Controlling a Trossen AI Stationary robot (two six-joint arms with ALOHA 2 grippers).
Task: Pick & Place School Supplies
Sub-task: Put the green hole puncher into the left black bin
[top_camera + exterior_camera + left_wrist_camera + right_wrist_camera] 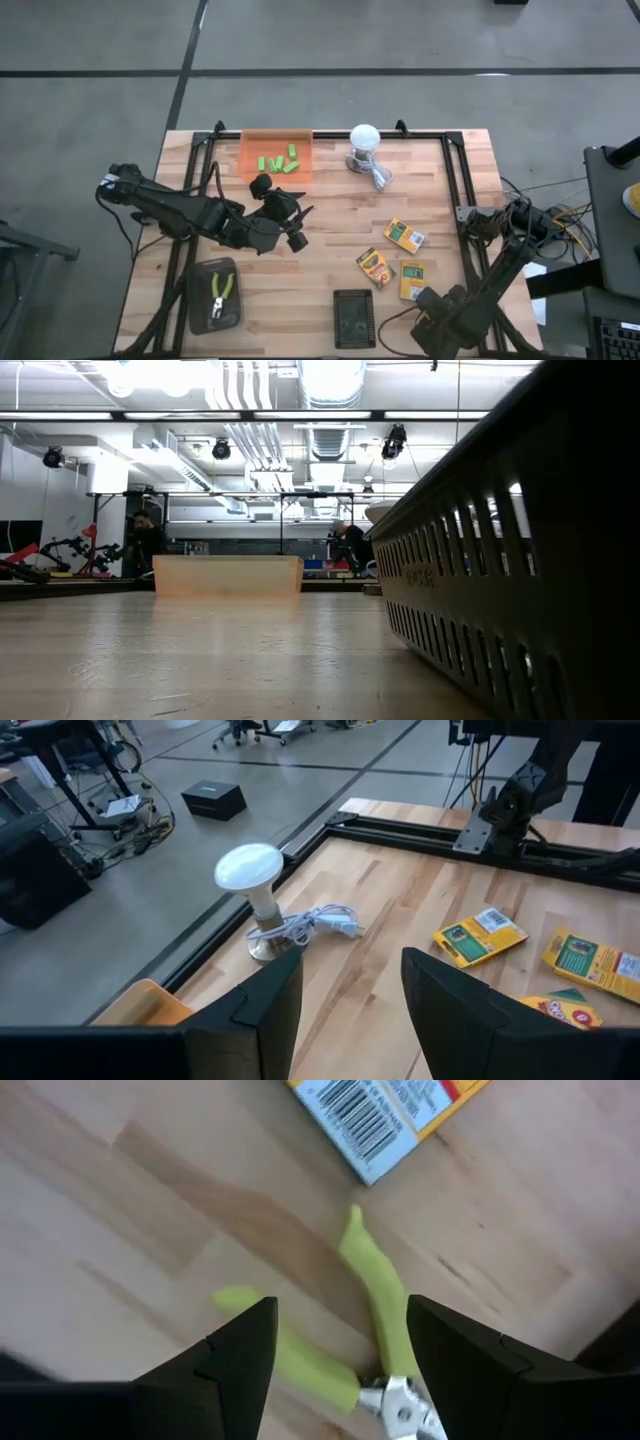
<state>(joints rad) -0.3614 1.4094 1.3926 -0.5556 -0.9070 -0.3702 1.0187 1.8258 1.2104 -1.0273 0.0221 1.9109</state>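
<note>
Nearby: crayon box (385,1115) beside pliers (375,1295) | right claw (340,1345) spread above | left claw (350,990) spread

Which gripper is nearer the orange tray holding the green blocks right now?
Left. The left gripper hovers just in front of the orange tray; the right gripper is far off at the table's near right corner.

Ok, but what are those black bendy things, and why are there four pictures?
They are two robot arms at a wooden table. One camera looks down from above, one sits at table height, and one rides on each arm's wrist. The left tool is open and empty, facing a white bulb. The right tool is open over green-handled pliers beside a crayon box. An orange tray holds green blocks. Nothing is held.
</note>
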